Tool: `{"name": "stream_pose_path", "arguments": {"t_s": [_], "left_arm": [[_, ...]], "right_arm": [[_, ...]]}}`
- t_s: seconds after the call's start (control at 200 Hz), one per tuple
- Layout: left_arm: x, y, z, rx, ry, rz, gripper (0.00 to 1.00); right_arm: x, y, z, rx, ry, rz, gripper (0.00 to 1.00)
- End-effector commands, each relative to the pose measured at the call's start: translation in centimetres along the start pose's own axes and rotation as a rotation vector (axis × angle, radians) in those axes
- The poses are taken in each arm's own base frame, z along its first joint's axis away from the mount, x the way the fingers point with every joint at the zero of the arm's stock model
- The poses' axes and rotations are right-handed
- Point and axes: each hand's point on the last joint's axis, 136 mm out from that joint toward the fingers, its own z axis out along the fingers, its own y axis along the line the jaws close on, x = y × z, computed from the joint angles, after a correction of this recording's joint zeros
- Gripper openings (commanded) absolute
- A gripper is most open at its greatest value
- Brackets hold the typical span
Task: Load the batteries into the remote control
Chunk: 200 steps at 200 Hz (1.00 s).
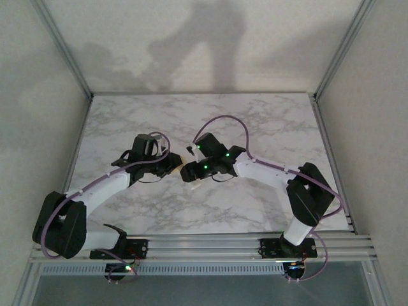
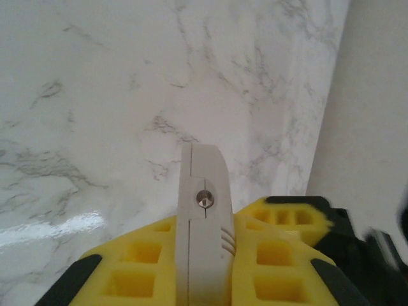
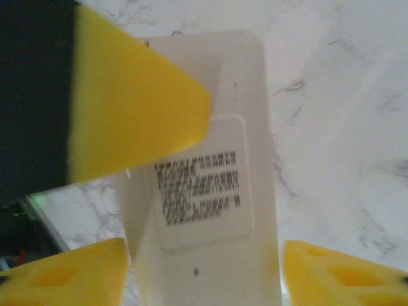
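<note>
Yellow pads (image 2: 274,255) of the left hand (image 2: 204,223) pinch the remote control (image 2: 203,191) by its thin edge, marble bench (image 2: 95,95) beyond them; the right hand (image 3: 204,248) stands wide, one finger (image 3: 338,274) either side of it. To my eye the pinch wants to be firm and square, back toward the right hand. Right wrist view gives the labelled back; left wrist view, an edge hole and ribs.
</note>
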Motion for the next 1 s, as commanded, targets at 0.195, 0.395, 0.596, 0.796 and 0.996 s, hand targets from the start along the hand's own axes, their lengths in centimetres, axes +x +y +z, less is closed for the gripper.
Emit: {"name": "stream_pose_path", "arguments": {"t_s": [0.195, 0.395, 0.596, 0.796, 0.996], "left_arm": [[-2.0, 2.2, -1.2, -0.206, -0.122, -0.27, 0.03], [-2.1, 2.3, -1.2, -0.23, -0.128, -0.372, 0.03], [-2.0, 2.2, -0.8, -0.23, -0.113, -0.41, 0.04], [-1.8, 1.8, -0.7, -0.214, -0.095, -0.432, 0.04], [-1.8, 0.9, -0.4, -0.172, -0.074, -0.426, 0.06]], "right_arm": [[-1.5, 0.6, -4.2, 0.378, -0.177, -0.482, 0.77], [-1.6, 2.1, -2.3, 0.402, -0.18, -0.632, 0.72], [-2.1, 0.6, -0.1, 0.52, -0.165, -0.687, 0.66], [-2.4, 0.0, 1.3, 0.554, -0.194, -0.703, 0.52], [-1.3, 0.4, 2.3, 0.49, -0.166, -0.709, 0.19]]}}
